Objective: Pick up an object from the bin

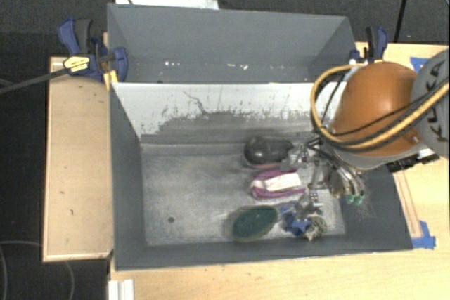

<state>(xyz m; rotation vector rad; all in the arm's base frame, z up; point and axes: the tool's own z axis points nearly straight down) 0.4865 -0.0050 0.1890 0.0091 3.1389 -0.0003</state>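
Observation:
My gripper (318,178) hangs low over the right half of the bin floor, under the orange dome. Right beside it on its left lies a purple and white thing (275,184), and the two look close enough to touch. A dark grey rounded lump (265,150) rests just behind that, near the back wall. In front lies a dark green oval pad (253,222). A small blue and grey piece (300,223) sits below the gripper, near the front wall.
All the loose things cluster in the right centre of the bin. The arm with its orange dome and looped cables covers the bin's right side. The bin's right and front walls stand close to the gripper.

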